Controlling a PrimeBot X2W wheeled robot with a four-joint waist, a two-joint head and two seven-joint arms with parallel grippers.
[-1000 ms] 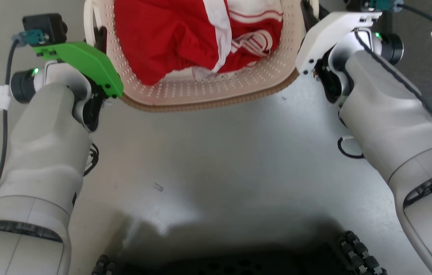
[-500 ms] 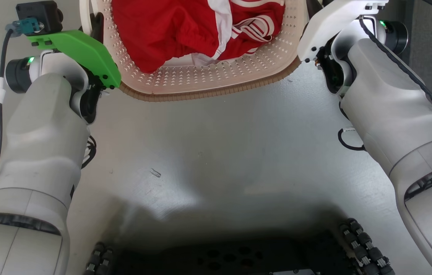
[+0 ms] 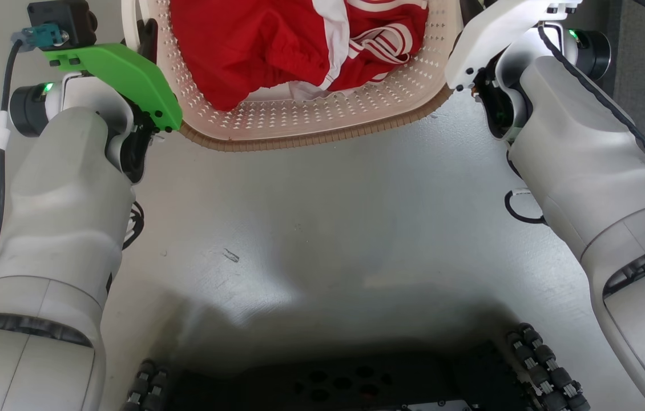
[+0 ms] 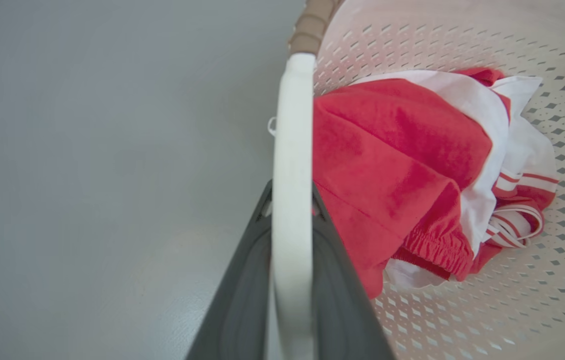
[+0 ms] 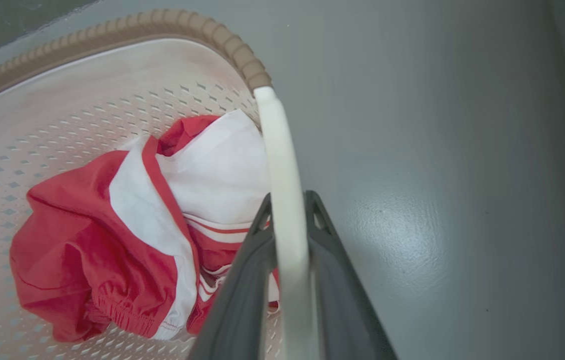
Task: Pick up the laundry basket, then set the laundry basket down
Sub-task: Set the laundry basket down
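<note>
Cream basket (image 3: pixel 299 140), far half cut off by head view's top edge | left gripper (image 4: pixel 290 192) clamps its left handle (image 4: pixel 291 145) | right gripper (image 5: pixel 287 200) clamps right handle (image 5: pixel 280 155) — basket's underside hidden.

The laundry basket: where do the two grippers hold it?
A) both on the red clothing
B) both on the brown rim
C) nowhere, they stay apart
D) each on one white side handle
D: the left gripper is shut on the left white handle and the right gripper on the right white handle of the laundry basket.
</note>
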